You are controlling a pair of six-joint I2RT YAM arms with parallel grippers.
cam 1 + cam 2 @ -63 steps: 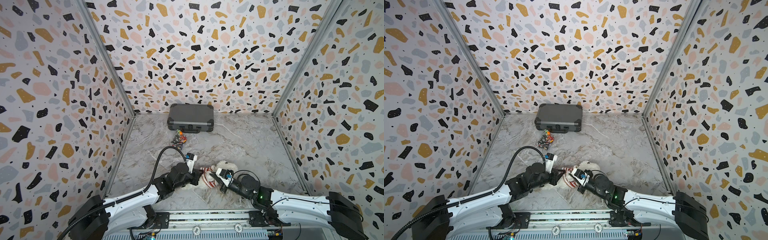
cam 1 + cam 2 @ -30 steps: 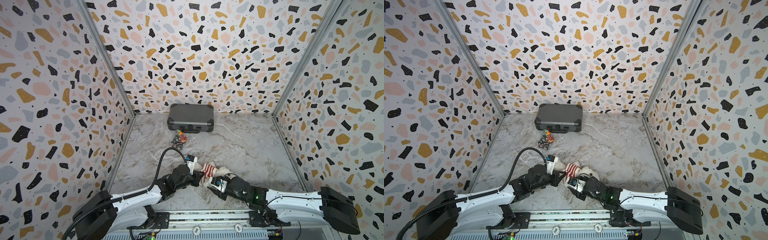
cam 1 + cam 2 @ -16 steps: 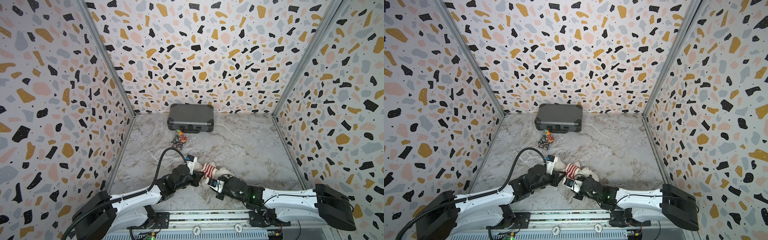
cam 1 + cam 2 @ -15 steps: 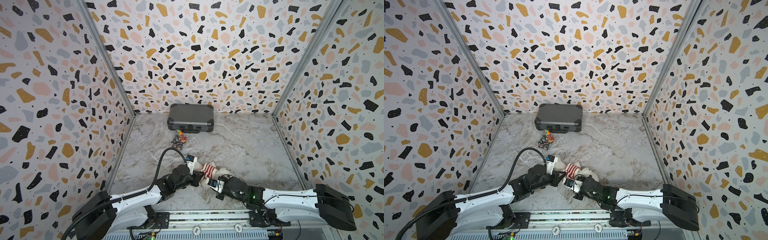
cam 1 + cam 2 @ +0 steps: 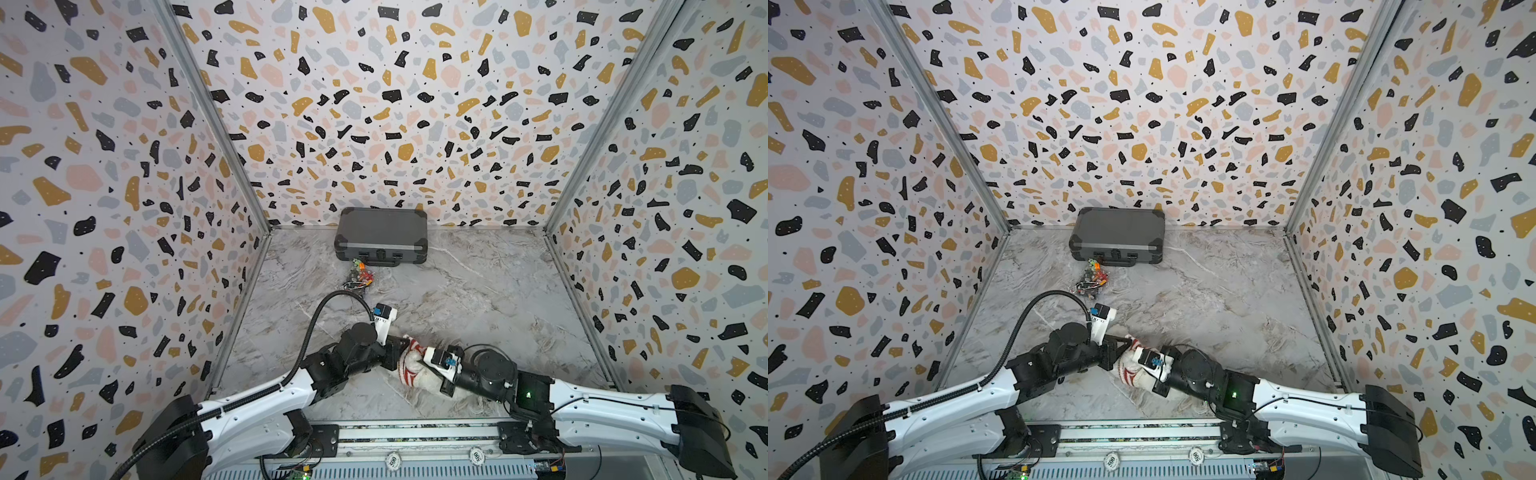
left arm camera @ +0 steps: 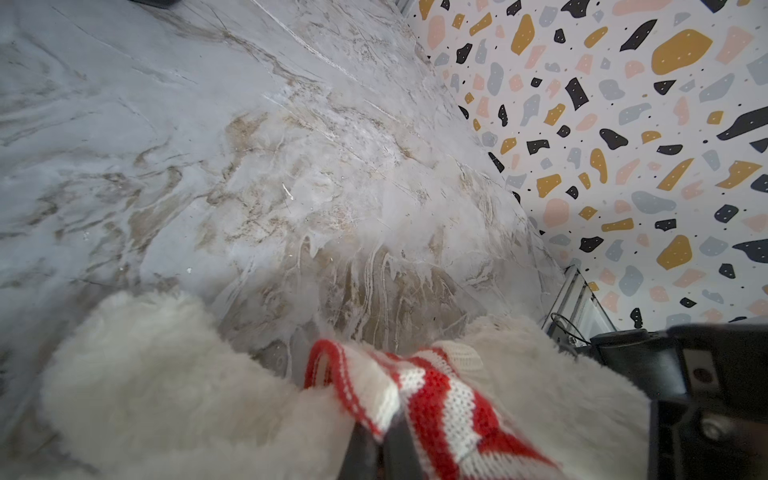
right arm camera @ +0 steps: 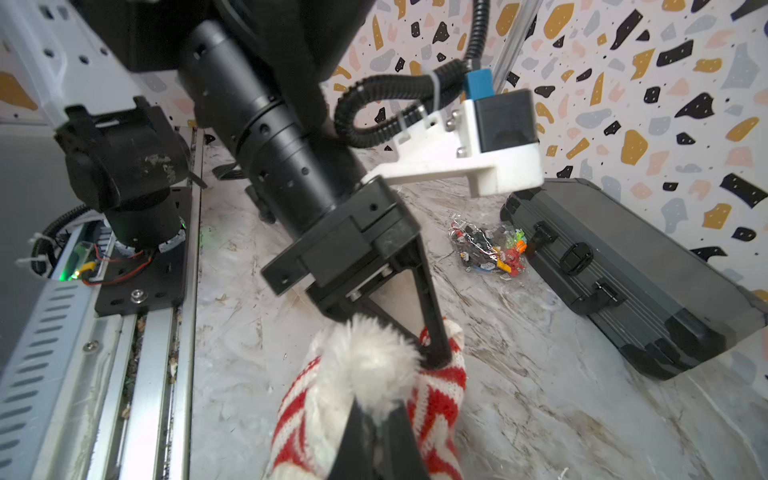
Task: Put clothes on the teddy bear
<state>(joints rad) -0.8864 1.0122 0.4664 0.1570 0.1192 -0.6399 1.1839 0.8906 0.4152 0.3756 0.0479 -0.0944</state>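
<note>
The teddy bear point(image 5: 432, 384) is held up near the table's front edge, its white fur partly inside a red-and-white striped sweater point(image 5: 409, 374). My left gripper point(image 5: 402, 352) comes in from the left and is shut on the sweater's knitted edge point(image 6: 415, 386), as the left wrist view shows. In the right wrist view my right gripper point(image 7: 376, 419) is shut on a white furry part of the teddy bear point(image 7: 370, 365) that sticks out of the sweater point(image 7: 436, 407). The left gripper's fingertips point(image 7: 436, 357) pinch the knit just beyond it. The bear's face is hidden.
A closed grey case point(image 5: 380, 235) stands against the back wall. A clear bag of small colourful parts point(image 5: 359, 278) lies just in front of it. Patterned walls close in three sides. A metal rail point(image 5: 415, 428) runs along the front edge.
My right gripper has shut on the bear's fur and drawn back a little to the right. The left gripper has stayed shut on the sweater, nearly in place.
</note>
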